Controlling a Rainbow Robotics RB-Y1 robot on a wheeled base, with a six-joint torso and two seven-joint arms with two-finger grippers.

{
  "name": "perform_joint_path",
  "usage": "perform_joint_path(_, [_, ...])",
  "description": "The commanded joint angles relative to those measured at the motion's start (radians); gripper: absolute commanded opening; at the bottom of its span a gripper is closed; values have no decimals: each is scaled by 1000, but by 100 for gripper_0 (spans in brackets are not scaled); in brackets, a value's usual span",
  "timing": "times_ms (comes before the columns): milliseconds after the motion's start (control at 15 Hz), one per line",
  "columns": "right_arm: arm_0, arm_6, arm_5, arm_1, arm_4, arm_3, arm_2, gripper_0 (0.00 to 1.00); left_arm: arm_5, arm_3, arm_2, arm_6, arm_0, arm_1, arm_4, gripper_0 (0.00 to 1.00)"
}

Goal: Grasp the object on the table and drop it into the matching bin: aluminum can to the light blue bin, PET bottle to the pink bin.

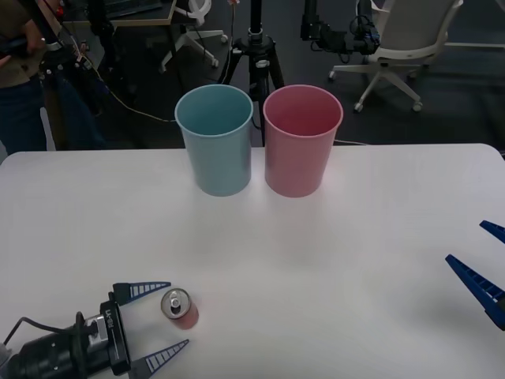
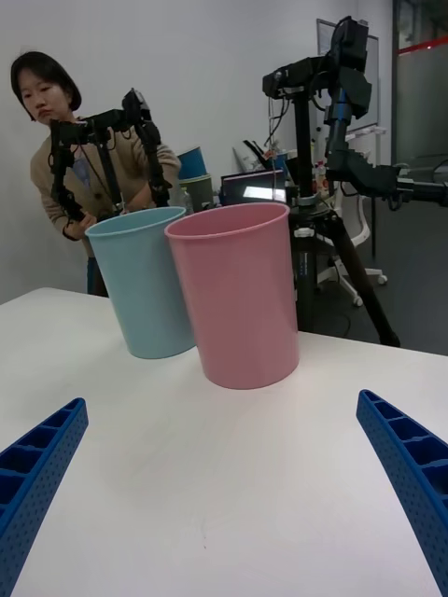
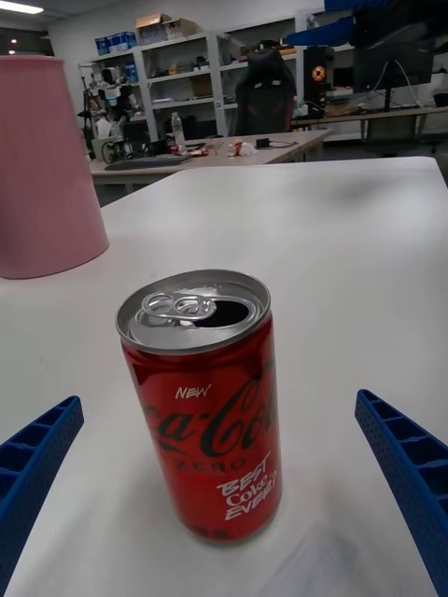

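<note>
Blue ribbed fingers of my left gripper (image 1: 160, 324) stand spread either side of the upright red aluminum can (image 1: 180, 308) at the table's (image 1: 331, 260) near left, not yet touching, so I'd say I'm mid-approach: next I close, lift, and carry it to the light blue bin (image 1: 215, 140), while my right gripper (image 2: 224, 485) waits spread at the table's right edge.

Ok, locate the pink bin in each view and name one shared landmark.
Front view: pink bin at the table's far edge, right of the light blue bin.
Right wrist view: centre, partly overlapping the blue bin.
Left wrist view: its side shows beyond the red can.
Shared landmark: the white table.
</note>
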Motion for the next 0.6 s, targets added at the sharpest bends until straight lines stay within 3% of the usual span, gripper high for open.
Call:
perform_joint_path(67, [0,0,0,0,0,0,0,100,24,0,-1,8,-17,-26,-15,100])
perform_joint_path(467, [0,0,0,0,0,0,0,100,48,0,-16,34,-42,-38,-22,100])
perform_joint_path(533, [0,0,0,0,0,0,0,100,48,0,-16,37,-43,-39,-22,86])
perform_joint_path(600, [0,0,0,0,0,0,0,100,48,0,-16,42,-46,-39,-22,66])
